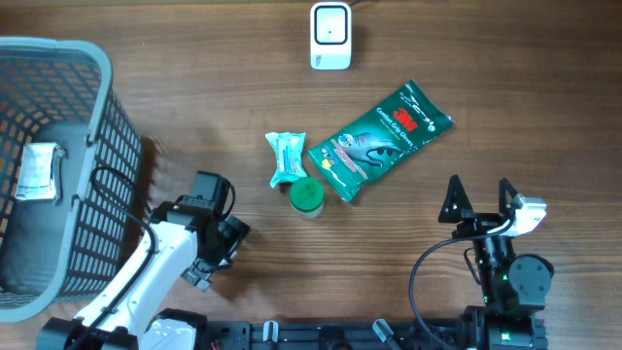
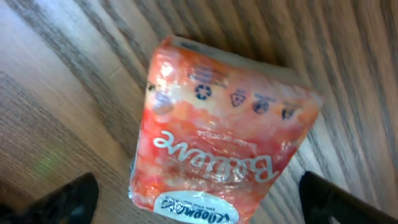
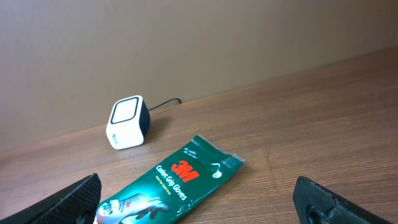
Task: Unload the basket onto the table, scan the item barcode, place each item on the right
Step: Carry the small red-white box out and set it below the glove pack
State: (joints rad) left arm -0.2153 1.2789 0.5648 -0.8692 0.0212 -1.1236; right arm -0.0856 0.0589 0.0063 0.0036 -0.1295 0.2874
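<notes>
With our left claw spread over the orange packet lying on the table and our right claw spread and empty, we should close squarely across its middle, leaving its printed face clear for the scanner.

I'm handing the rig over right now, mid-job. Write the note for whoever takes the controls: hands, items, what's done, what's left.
Left hand: open, fingers either side of the orange packet, which lies flat on the table; not gripped.
Right hand: open, empty, facing the scanner.
Items: green glove pack, small blue-white packet and green-capped container mid-table near the scanner; a white packet lies in the basket.
Done: left hand lined up over the orange packet.
Left: close, lift, show its barcode to the scanner. No barcode shows on its upper face, so it probably needs turning.
</notes>
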